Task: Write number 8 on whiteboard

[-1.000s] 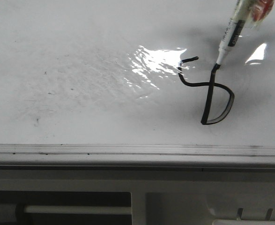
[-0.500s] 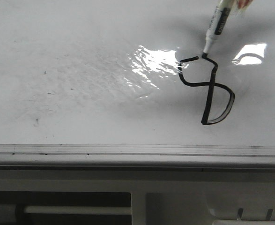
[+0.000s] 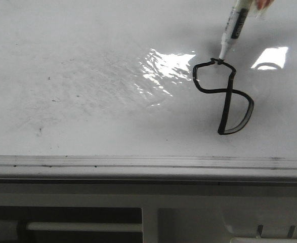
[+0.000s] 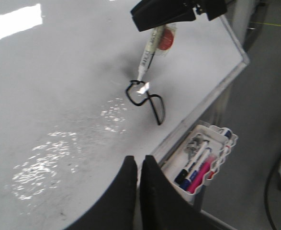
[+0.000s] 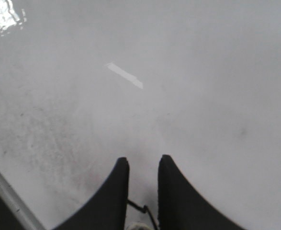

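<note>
The whiteboard (image 3: 87,106) fills the front view. The number 8 (image 3: 228,91) is a thin black line with a small upper loop and a larger D-shaped lower loop; it also shows in the left wrist view (image 4: 158,120). A white marker (image 3: 232,30) stands tilted with its tip on the top of the upper loop. My right gripper (image 5: 143,160) is shut on the marker, whose end shows between the fingers. In the left wrist view the marker (image 4: 147,55) hangs from that gripper. My left gripper (image 4: 139,160) is shut and empty, over the board's near edge.
The board's grey metal frame edge (image 3: 138,163) runs along the front. A white tray (image 4: 222,143) with several markers hangs off the board's edge near the left gripper. Glare patches (image 3: 163,68) lie left of the figure.
The marker tip has moved up and then left along the top of the figure. The line now joins the small hook, closing the upper loop.
</note>
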`<state>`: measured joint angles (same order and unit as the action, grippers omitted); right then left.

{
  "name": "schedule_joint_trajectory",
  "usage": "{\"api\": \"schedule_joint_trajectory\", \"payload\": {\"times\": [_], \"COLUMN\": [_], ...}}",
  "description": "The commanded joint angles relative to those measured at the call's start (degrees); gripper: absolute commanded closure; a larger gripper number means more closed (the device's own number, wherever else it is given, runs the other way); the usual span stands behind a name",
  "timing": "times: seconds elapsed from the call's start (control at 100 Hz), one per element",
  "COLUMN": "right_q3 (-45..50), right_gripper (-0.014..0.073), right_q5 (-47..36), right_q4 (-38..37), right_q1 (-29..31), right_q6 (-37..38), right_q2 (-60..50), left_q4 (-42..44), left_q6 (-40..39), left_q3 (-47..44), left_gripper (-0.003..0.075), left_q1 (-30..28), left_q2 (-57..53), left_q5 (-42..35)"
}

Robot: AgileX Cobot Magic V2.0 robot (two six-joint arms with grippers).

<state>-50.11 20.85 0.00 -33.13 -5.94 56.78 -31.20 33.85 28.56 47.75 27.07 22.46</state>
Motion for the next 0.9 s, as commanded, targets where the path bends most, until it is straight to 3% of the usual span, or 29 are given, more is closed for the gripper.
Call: {"api": "schedule_joint_trajectory", "payload": {"times": [0.0,0.07,0.2,0.27,0.55,0.89], "right_q3": [-2.04,-2.04,-2.04,-2.04,-1.93,-1.93], "right_gripper": [0.0639,0.0639,0.0639,0.064,0.0664,0.0664], "right_q5": [-0.31,2.11,6.21,7.74,4.73,-0.39], "right_q4": [0.34,0.34,0.34,0.34,0.34,1.6], "right_q1": [-2.4,-5.22,-11.4,-15.17,-28.22,-29.07], "right_q6": [-0.91,-1.0,-1.0,-1.0,-4.14,-4.14], "right_q2": [-4.52,-6.84,-9.04,-9.13,-5.12,-3.29], "left_q4": [-1.26,-1.26,-4.01,-6.4,-21.36,-33.0], "left_q6": [-0.69,-0.44,-0.44,0.44,20.89,31.45], "left_q3": [1.58,1.58,2.03,3.08,8.93,10.66], "left_gripper": [0.0729,0.0647,0.0329,0.0235,0.0304,0.0331], "left_q1": [0.89,0.89,1.53,2.51,11.39,15.44], "left_q2": [0.54,1.46,5.94,9.21,22.35,30.28], "left_q5": [-3.16,-3.16,-3.27,-3.27,-4.13,-4.31]}}
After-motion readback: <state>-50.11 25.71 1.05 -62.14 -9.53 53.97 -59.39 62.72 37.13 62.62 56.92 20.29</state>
